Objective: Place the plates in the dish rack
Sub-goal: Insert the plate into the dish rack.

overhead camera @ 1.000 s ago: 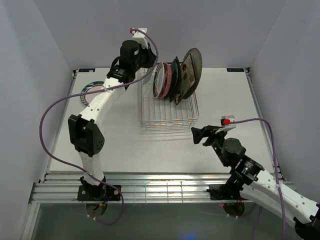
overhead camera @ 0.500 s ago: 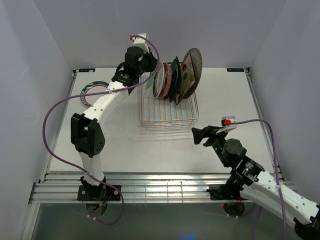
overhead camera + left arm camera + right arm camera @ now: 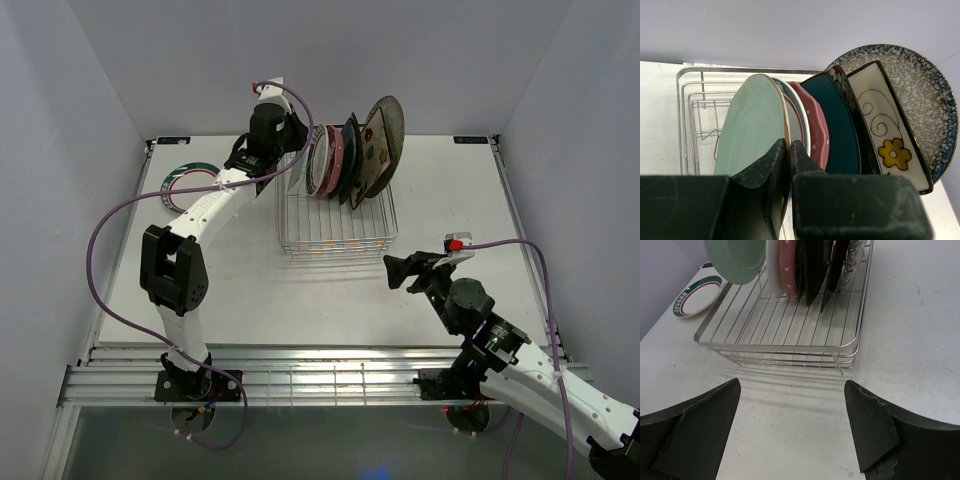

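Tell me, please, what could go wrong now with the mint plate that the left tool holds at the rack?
1. The left tool pinches the mint plate only at its rim, over the dish rack; it might slip or swing.
2. The mint plate is very close to the next plate; lowering it could knock them together.

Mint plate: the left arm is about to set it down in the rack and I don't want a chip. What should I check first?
1. Left gripper shut on the mint plate rim: ok.
2. Mint plate roughly parallel to the pink dotted plate: ok.
3. Bare wires in the dish rack on its near side: ok.
4. Clearance to the white plate behind it: cannot tell.
5. Right gripper open, short of the rack: ok.
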